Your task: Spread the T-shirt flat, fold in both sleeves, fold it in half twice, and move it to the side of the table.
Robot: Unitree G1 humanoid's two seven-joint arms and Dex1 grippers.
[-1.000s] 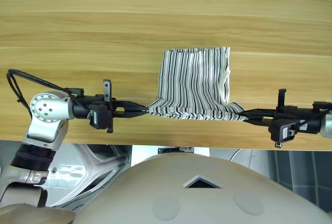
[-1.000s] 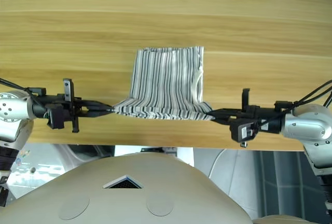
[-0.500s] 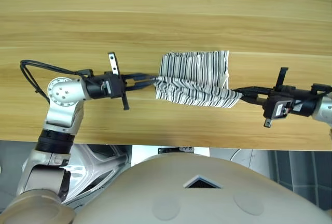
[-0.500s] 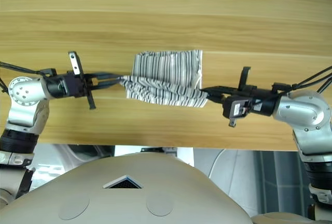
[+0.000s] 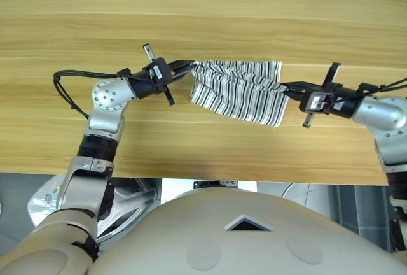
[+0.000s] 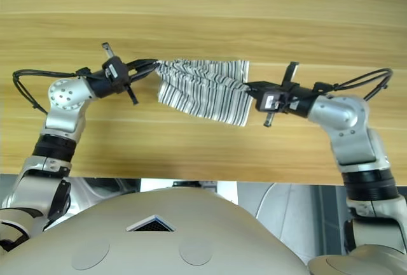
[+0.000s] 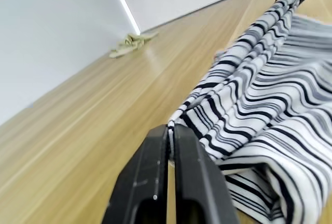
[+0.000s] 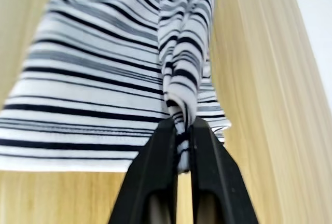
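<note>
On the wooden table [image 5: 191, 7]: the striped T-shirt [image 5: 238, 90] was stretched between the two arms, part of it resting on the wood and the gripped fold lifted and sagging.
Left gripper [image 5: 192, 65]: fingers were pinched tight on the shirt's left corner, just above the surface.
Right gripper [image 5: 284, 86]: fingers were clamped on the bunched right corner, slightly nearer the robot than the left one.
Far edge of the table: a small greenish crumpled scrap [image 7: 132, 42] lay well apart from the shirt.

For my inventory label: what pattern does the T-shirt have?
The T-shirt has black-and-white stripes, clearest in the right wrist view.
</note>
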